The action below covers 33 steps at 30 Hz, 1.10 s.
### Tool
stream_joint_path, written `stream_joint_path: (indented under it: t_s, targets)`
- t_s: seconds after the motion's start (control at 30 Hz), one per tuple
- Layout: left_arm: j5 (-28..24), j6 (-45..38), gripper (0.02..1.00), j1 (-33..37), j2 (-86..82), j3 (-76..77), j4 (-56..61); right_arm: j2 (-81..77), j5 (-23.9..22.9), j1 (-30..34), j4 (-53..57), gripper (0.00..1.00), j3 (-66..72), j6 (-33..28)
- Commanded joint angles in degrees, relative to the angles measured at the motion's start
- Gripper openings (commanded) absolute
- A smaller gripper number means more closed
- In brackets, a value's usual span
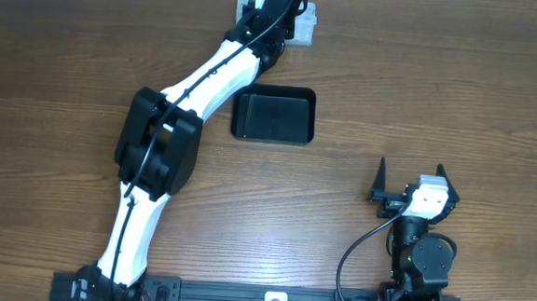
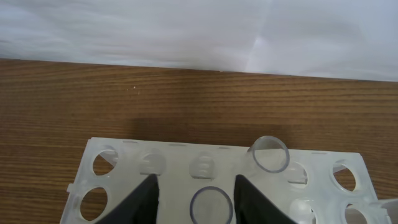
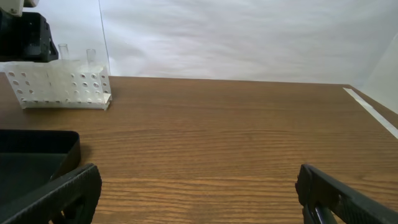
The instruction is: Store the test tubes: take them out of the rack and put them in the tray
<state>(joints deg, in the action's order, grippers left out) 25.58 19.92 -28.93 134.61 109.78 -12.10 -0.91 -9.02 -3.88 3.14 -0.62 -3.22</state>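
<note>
From above, the left arm reaches to the clear test tube rack [image 1: 304, 27] at the tabletop's [image 1: 460, 78] far side. The black tray [image 1: 273, 114] lies just beside the rack, and the right claw [image 1: 409, 173] sits well apart from it.

At the left wrist, the left claw [image 2: 196, 180] is open over the rack, flanking one upright test tube [image 2: 211, 204] without gripping it. A second tube [image 2: 269, 154] stands nearby. These tubes look light, slick and breakable, so pinch gently just under the rim.

At the right wrist, the right claw gapes wide and holds nothing.
</note>
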Motion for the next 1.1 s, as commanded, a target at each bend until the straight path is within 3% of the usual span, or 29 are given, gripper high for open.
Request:
stream_joint_path:
  t_s: [0.03,0.5,0.73,1.1]
  targets:
    - [0.6,-0.2,0.321,-0.2,1.7,0.2,0.6,0.5,-0.5,0.3,0.1,0.991,0.3,-0.1]
    - [-0.4,-0.2,0.145,-0.2,1.7,0.2,0.8,0.5,-0.5,0.3,0.1,0.993,0.3,-0.1]
    - [-0.4,-0.2,0.104,-0.2,0.0,0.2,0.8,0.5,-0.5,0.3,0.1,0.993,0.3,-0.1]
    - [0.0,-7.8,0.071,-0.2,-18.9,0.2,-0.7,0.5,-0.5,0.3,0.1,0.993,0.3,-0.1]
